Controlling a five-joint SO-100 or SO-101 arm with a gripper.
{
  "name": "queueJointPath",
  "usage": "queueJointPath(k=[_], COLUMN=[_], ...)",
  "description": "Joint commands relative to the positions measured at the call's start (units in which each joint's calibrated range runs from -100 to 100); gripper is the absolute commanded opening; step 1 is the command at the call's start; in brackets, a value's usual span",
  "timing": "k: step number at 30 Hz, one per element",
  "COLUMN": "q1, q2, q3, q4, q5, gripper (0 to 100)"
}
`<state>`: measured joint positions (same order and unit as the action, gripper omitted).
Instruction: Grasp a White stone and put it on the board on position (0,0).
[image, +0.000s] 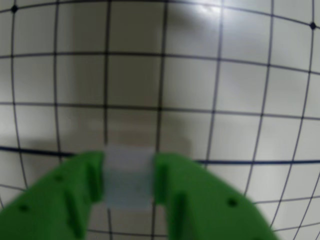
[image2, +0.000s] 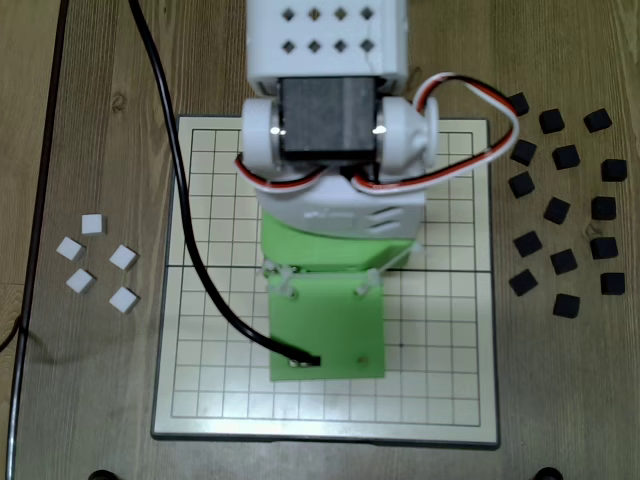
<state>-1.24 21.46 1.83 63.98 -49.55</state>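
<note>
Gripper (image: 128, 182) (green) clamps White stone (image: 128, 175) above board (image: 240, 100).

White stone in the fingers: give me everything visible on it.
In the wrist view the White stone is a small pale, plain block with a matte, slightly translucent look, blurred by closeness. It sits squarely between the two green fingers, which press its left and right sides, so the gripper is shut on it. It hangs over the cream board, at the bold middle line; whether it touches the board cannot be told. The fixed view hides it under the arm.
</note>
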Motion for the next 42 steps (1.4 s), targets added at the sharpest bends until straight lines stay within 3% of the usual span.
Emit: queueJointPath(k=[1,42], q1=[0.83,1.74], q2=[-2.09,-2.0], q3=[-0.19,5.32], q4=[-0.69,-4.99], q5=[0.24,0.2], gripper=[6,6])
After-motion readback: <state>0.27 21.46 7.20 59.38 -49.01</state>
